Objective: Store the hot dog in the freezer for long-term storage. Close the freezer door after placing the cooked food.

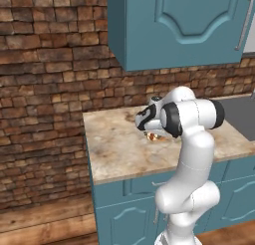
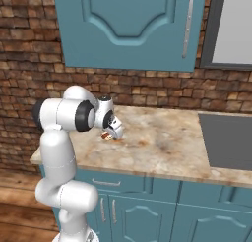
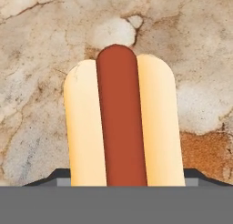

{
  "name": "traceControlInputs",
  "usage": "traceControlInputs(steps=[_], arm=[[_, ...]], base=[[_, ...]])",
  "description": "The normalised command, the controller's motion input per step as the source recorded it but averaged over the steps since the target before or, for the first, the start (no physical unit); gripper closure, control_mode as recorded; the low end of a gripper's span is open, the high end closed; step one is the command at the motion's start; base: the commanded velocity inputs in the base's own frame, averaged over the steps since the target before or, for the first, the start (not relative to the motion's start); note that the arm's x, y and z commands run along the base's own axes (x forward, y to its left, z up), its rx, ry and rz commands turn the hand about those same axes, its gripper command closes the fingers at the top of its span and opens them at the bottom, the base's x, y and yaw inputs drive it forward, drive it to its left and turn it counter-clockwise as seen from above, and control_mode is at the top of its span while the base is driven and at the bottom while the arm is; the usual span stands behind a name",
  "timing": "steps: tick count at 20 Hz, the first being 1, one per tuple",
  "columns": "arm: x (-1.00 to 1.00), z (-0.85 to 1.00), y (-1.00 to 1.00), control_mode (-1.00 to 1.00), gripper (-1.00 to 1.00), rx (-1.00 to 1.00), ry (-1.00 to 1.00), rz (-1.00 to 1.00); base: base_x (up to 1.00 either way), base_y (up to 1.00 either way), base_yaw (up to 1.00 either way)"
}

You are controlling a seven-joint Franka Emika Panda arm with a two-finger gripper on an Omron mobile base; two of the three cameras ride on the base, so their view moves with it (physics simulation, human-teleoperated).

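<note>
Arm bent low, gripper pointing down

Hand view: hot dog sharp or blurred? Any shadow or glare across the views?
Hand view: hot dog is close and crisp-edged, with flat shading and no glare. Left base view: the arm hides most of it; the counter is evenly lit. Right base view: a faint dark patch lies under the end effector; nothing is blurred.

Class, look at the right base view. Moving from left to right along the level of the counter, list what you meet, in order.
Brick wall → robot arm's white elbow → hot dog, under the arm's hand → bare marbled counter → dark grey inset panel at the right edge.
</note>
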Motion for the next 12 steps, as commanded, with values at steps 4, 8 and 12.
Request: traceControlInputs(steps=[4, 8, 12], arm=[[-0.58, 0.00, -0.19, -1.00, 1.00, 0.00, -0.06, 0.21], [-0.92, 0.35, -0.48, -1.00, 1.00, -0.01, -0.17, 0.49], [-0.81, 0.61, -0.38, -1.00, 1.00, -0.01, -0.08, 0.54]], base=[[0.00, 0.00, 0.00], [0.00, 0.00, 0.00], [0.00, 0.00, 0.00]])
